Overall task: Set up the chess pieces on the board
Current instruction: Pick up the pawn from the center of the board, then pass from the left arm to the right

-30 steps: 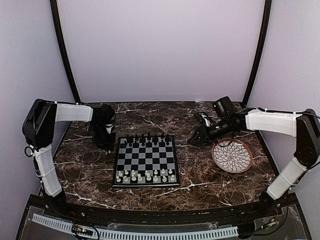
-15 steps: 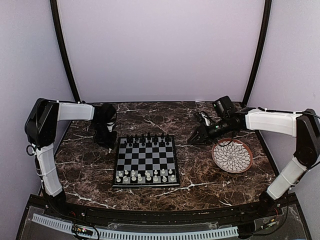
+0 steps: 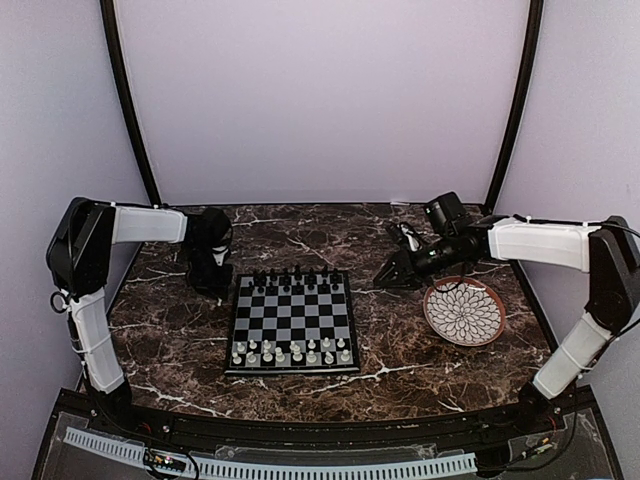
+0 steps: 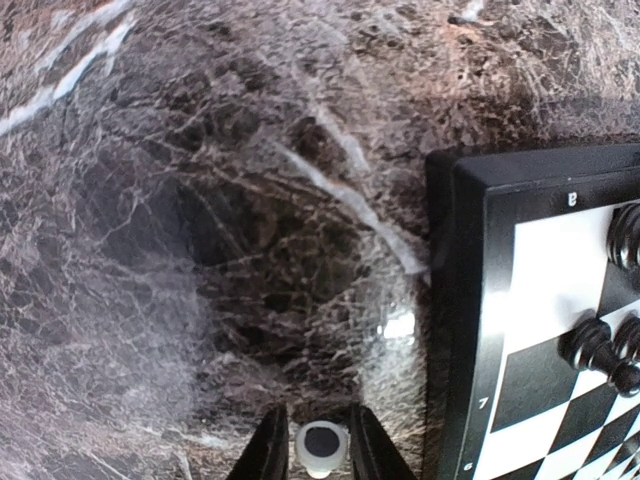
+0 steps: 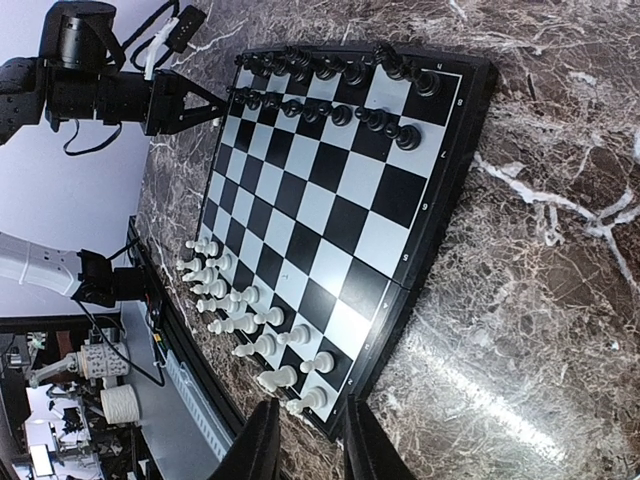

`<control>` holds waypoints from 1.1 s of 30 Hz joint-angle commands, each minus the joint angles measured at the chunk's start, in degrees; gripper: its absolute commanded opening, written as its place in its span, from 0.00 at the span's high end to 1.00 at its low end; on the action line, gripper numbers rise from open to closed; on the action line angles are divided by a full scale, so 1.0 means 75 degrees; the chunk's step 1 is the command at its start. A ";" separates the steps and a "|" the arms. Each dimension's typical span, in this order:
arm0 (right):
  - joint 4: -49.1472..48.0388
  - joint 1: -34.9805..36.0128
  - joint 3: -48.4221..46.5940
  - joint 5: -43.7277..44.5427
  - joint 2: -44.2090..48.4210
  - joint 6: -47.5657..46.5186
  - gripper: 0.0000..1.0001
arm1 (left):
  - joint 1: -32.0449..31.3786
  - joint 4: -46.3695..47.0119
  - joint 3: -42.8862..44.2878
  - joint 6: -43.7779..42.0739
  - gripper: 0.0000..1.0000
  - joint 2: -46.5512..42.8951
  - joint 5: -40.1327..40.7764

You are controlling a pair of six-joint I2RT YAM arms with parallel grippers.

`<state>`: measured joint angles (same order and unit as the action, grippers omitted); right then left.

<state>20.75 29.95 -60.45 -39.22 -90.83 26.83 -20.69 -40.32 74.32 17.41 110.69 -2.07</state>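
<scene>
Left gripper (image 4: 316, 428): jaws closed in on a small white piece (image 4: 322, 446), pinched right at the finger ends, its dark-centred round face turned to the wrist camera. Grip looked shallow, and I could not tell which chessman it was. The gripper hung low over the marble table (image 4: 200, 220), just beside the board (image 4: 455, 320) at its far-left corner, off the squares. The black pieces (image 4: 600, 345) sat close by on that corner's squares.

Right gripper (image 5: 308, 412): jaws partly spread, nothing between them, hovering off the board's far-right side, near the plate (image 3: 470, 312).

On the board, black pieces filled the far two rows and the white rows (image 3: 292, 350) lined the near edge. Could not tell from the overhead view which square was missing its man.

Risks:
- The piece could slip or twist out, since it is tiny and gripped only at the tips. Any jolt in transit could drop it onto the table or board.
- The held piece probably belongs at the near end, so a low path across the corner could clip black pieces.
- Lowering wide fingers into the packed white rows could topple neighbours.
- If the piece sits tilted in the grip, it may land on its side once let go.
- If both arms reach in together, they could collide.
</scene>
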 commanded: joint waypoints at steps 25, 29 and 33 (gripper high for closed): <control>-0.1057 0.1047 -0.1371 0.3376 0.0822 -0.0148 0.76 | 0.0040 0.0125 0.0919 0.3010 0.88 -0.2472 -0.2530; -0.1648 0.1557 -0.1718 0.3535 0.0786 -0.0443 0.74 | 0.0040 0.1165 0.0679 0.4236 0.88 -0.2879 -0.3279; -0.1721 0.2134 -0.2416 0.3543 0.0176 -0.0845 0.71 | 0.0040 0.2495 0.0056 0.5649 0.88 -0.3288 -0.3843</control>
<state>12.45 42.30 -72.84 -15.07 -86.02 24.14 -20.67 -32.12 78.87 46.48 89.08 -23.73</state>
